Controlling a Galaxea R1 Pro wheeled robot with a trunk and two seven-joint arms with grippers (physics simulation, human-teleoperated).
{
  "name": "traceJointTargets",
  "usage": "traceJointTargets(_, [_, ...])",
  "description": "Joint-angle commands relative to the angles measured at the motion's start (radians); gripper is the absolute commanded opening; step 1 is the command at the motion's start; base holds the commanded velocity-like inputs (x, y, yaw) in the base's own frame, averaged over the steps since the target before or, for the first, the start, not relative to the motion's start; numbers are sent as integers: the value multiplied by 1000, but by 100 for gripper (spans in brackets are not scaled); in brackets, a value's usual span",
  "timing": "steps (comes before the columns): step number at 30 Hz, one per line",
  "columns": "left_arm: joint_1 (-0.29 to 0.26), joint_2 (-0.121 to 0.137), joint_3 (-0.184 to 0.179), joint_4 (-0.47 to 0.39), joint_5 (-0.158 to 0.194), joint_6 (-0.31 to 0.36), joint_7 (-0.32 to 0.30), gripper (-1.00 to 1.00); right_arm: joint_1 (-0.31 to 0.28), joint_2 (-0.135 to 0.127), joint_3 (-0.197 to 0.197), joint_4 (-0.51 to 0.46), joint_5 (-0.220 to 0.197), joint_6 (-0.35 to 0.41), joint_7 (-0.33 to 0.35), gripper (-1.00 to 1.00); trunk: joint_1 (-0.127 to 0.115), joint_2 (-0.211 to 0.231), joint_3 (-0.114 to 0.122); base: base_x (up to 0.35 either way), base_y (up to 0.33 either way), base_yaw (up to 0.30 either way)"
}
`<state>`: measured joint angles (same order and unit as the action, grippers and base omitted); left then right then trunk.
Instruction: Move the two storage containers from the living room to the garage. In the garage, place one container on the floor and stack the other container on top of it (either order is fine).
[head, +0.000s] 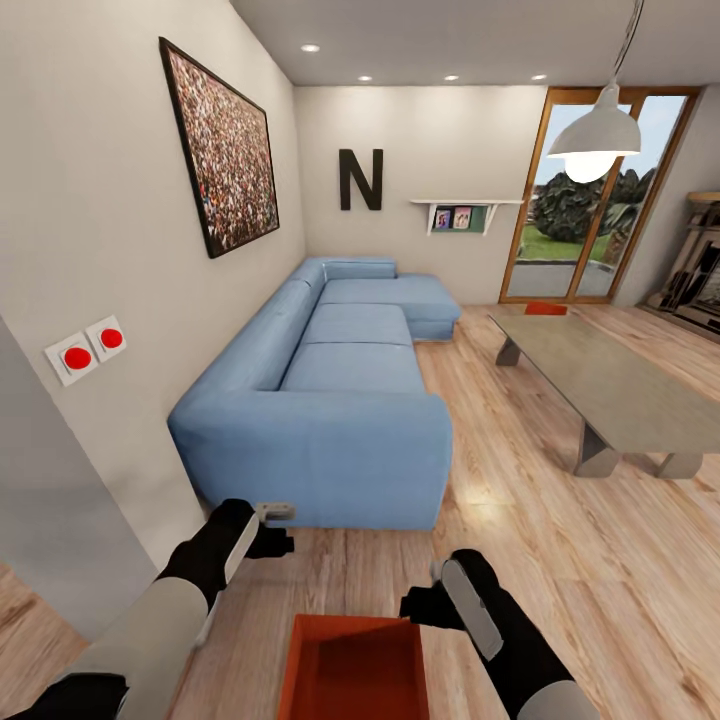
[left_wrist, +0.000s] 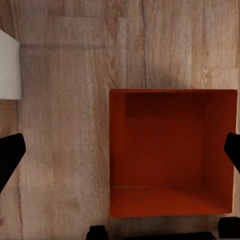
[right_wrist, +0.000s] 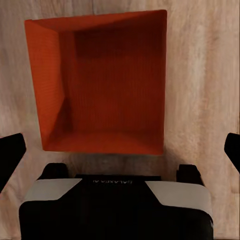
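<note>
One orange-red storage container (head: 352, 668) sits empty on the wood plank floor of the living room, right below me between both arms. My left gripper (head: 272, 530) hovers above the floor to its left, and my right gripper (head: 420, 605) hangs at its right edge. In the left wrist view the container (left_wrist: 172, 152) lies between the spread black fingertips (left_wrist: 10, 160), the gripper (left_wrist: 120, 155) open and empty. In the right wrist view the container (right_wrist: 100, 85) lies ahead of the open gripper (right_wrist: 120, 155). The second storage container (head: 545, 308) shows as a small red shape on the floor beyond the low table.
A blue sectional sofa (head: 330, 400) stands close ahead on the left. A low grey table (head: 610, 385) is at the right, with open plank floor between them. Glass doors (head: 590, 200) are at the back right. A wall corner (head: 60, 520) juts in at the left.
</note>
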<state>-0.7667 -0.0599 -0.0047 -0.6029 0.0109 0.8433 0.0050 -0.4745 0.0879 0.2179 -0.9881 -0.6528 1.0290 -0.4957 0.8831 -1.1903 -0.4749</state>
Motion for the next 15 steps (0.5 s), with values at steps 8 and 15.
traceJointTargets(8, [0, 2, -3, -1, 0, 12, -1, 100, -1, 1, 7, 1, -90, 5, -11, 100, 0, -1, -1, 0, 0, 0])
traceJointTargets(15, [36, 0, 0, 1, 83, 11, -15, 100, -1, -2, 10, 4, -81, 5, -8, 100, 0, -1, -1, 0, 0, 0])
